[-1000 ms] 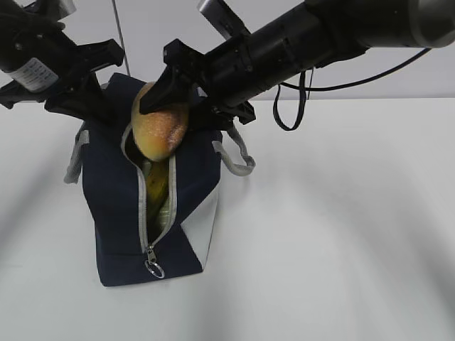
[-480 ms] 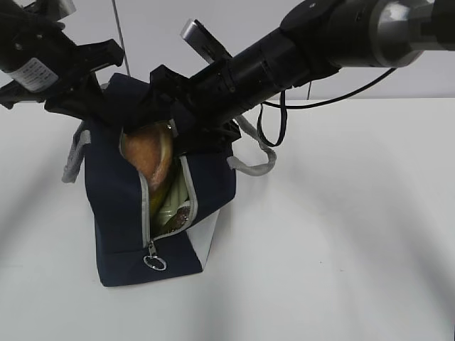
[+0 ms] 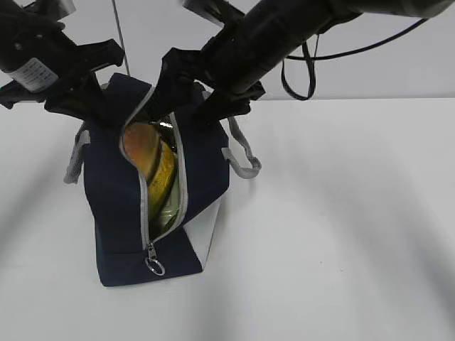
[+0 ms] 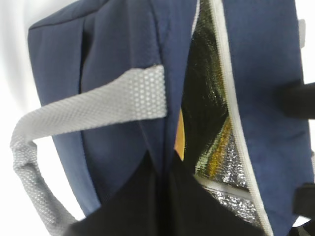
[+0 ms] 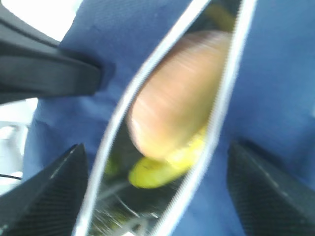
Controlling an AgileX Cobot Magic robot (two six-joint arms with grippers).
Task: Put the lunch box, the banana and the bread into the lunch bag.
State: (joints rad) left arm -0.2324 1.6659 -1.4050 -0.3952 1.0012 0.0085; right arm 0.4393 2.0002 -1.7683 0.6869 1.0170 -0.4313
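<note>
1. Exterior view shows us the bread lying inside the lunch bag, on the banana; we cannot make out the lunch box.
2. We judge the packing all but done; next, our arms need only lift clear of the opening.
3. Our right gripper hangs spread wide above the zipper slot, holding nothing.
4. Our left gripper is clenched on the bag's edge by the grey handle, keeping the mouth open.
</note>
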